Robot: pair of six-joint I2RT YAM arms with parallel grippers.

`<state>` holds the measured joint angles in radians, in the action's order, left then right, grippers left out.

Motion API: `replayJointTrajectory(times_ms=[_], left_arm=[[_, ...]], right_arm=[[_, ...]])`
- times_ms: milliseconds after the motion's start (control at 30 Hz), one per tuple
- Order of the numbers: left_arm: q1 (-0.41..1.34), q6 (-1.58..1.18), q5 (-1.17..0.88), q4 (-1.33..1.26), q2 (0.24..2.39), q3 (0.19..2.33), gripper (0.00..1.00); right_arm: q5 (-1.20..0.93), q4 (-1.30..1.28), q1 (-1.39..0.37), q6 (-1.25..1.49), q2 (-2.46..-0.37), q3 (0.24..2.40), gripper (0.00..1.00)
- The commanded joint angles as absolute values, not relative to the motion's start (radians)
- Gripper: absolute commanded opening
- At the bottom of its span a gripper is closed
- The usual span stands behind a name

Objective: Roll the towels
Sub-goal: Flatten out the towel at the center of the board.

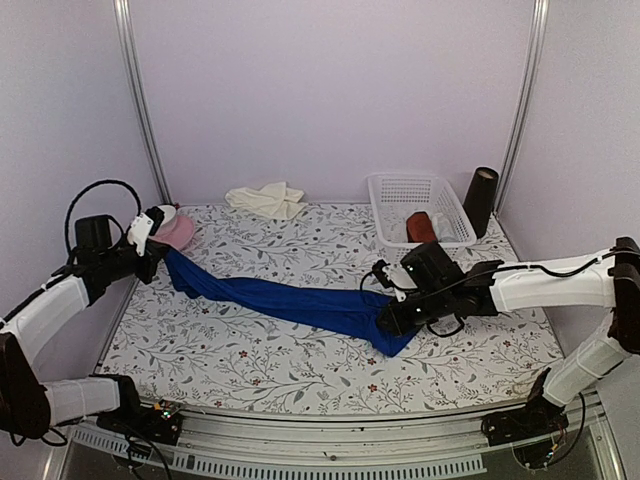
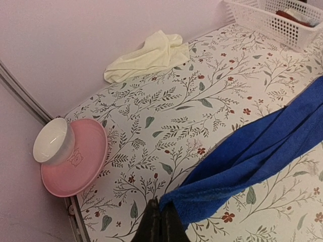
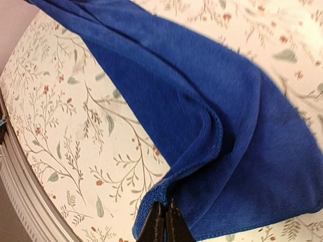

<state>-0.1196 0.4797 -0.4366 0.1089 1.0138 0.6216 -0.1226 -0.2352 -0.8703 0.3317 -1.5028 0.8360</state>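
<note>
Stretching the blue towel (image 1: pixel 300 300) between both arms, so honestly this is barely started. Left gripper (image 2: pixel 161 206) is pinched on one corner near the pink plate (image 2: pixel 86 156), right gripper (image 3: pixel 164 206) is pinched on the opposite hem, and the cloth runs bunched diagonally across the table (image 1: pixel 230 350). Nothing's rolled yet, and the cream towel (image 1: pixel 265 198) sits crumpled by the back wall, untouched

Pale lilac walls (image 1: pixel 330 90), silver corner rails (image 1: pixel 142 100), floral-print table (image 1: pixel 300 365) under soft even light.
</note>
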Motion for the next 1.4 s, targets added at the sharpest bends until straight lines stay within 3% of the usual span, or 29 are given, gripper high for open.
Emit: replayJointTrajectory(times_ms=[0,200,667,1100,1367], left_arm=[[-0.150,0.460,-0.447,0.085,0.985,0.658,0.00],[-0.184,0.451,-0.456,0.123,0.980,0.742,0.00],[-0.216,0.365,-0.453,0.280,0.942,0.974,0.00],[-0.218,0.335,-0.495,0.565,0.878,1.177,0.00],[-0.218,0.332,-0.464,0.615,0.888,1.110,0.00]], right_arm=[[-0.022,-0.274,-0.857,0.265,-1.438,0.900,0.02],[0.117,-0.358,-0.857,0.206,-1.390,0.947,0.02],[0.784,-0.661,-0.857,0.185,-1.328,1.128,0.02],[0.833,-0.691,-0.924,0.167,-1.023,1.188,0.02],[0.922,-0.634,-0.933,0.171,-1.190,1.191,0.02]])
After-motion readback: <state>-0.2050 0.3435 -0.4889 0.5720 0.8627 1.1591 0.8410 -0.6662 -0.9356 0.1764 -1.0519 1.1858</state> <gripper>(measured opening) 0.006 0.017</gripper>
